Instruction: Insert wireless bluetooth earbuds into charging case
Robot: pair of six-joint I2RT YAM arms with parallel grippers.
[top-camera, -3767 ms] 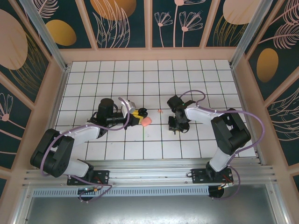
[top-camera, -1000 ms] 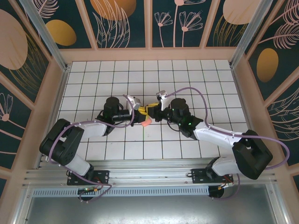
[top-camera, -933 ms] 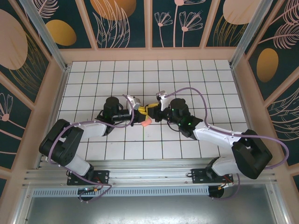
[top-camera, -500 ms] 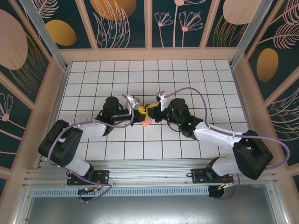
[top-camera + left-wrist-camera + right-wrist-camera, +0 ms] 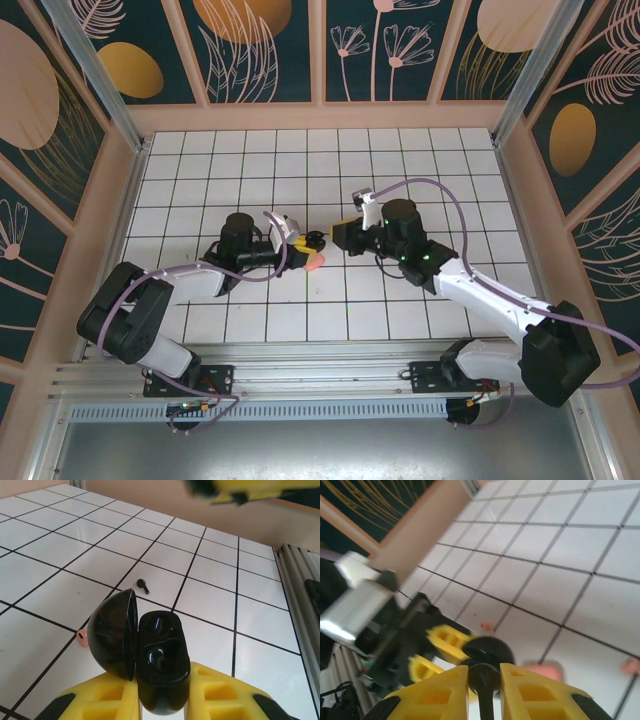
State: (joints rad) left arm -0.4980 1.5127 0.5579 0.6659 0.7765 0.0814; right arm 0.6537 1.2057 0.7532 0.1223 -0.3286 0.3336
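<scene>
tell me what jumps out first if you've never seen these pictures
The two arms reach nearly tip to tip over the middle of the white grid table. The left end effector grips an open black clamshell case, its wells showing, while the right end effector pinches a black earbud just in front of it. A second black earbud lies loose on a tile beyond, and a salmon-pink case lies beside the meeting point.

High rear overhead view; two close, low, opposed wrist views.
</scene>
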